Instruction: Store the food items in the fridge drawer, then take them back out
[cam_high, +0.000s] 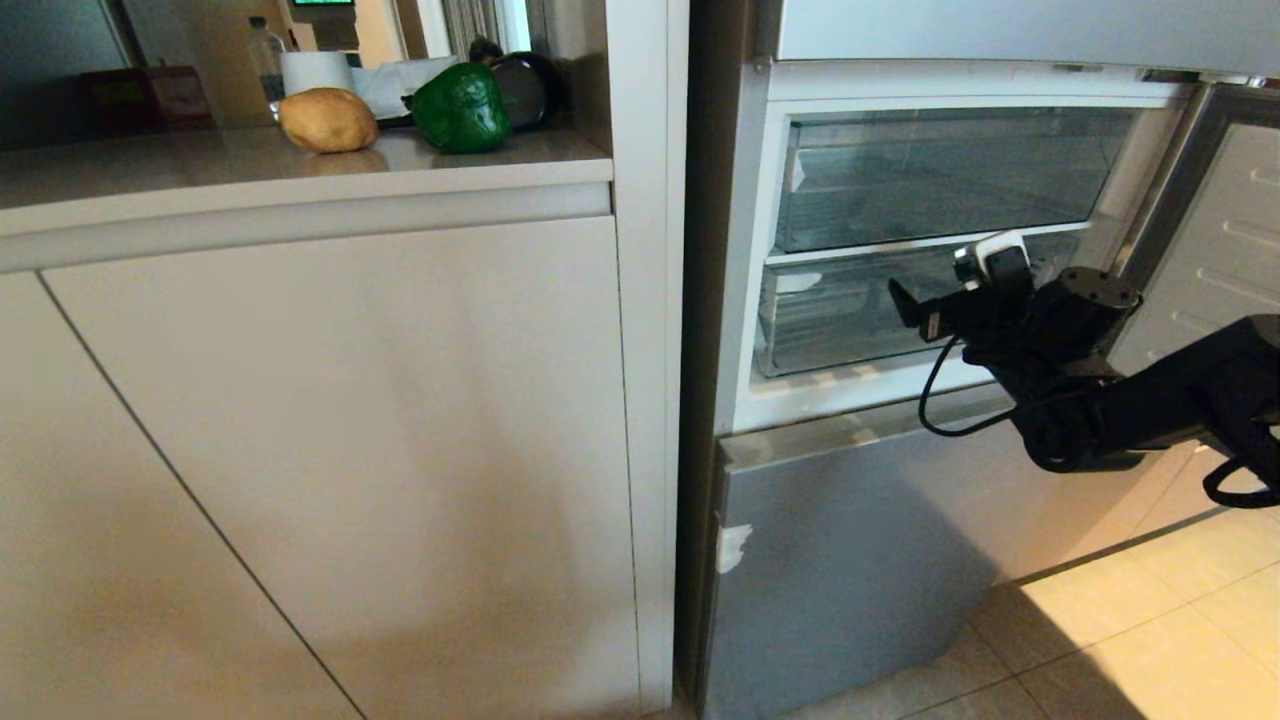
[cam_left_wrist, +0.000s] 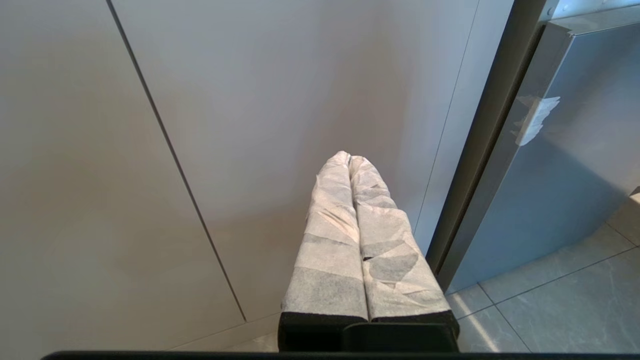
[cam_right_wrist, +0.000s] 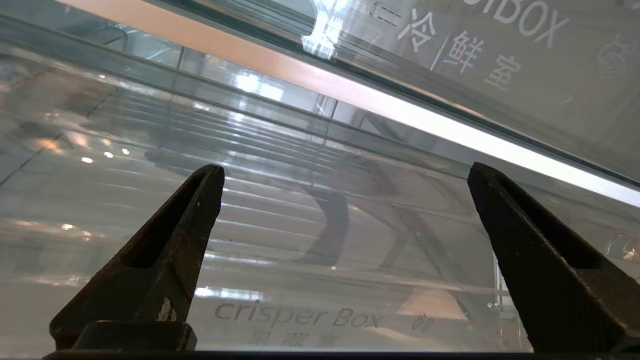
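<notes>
A tan potato-like lump (cam_high: 327, 119) and a glossy green bell pepper (cam_high: 461, 108) lie side by side on the counter at the upper left. The fridge stands open, with two see-through drawers stacked inside. My right gripper (cam_high: 902, 298) hovers just in front of the lower fridge drawer (cam_high: 825, 325), which is pushed in. The right wrist view has the right gripper (cam_right_wrist: 345, 170) wide open and empty, facing the drawer front (cam_right_wrist: 320, 280) marked "crisper Box". My left gripper (cam_left_wrist: 348, 159), its fingers wrapped in white tape, is shut and hangs low before the cabinet.
An upper clear drawer (cam_high: 940, 180) sits above the lower one. The open fridge door (cam_high: 1230, 230) is at the right. Behind the food stand a white paper roll (cam_high: 317, 70), a bottle (cam_high: 265, 55) and a dark pot (cam_high: 530, 85). Beige cabinet doors (cam_high: 350, 450) fill the left.
</notes>
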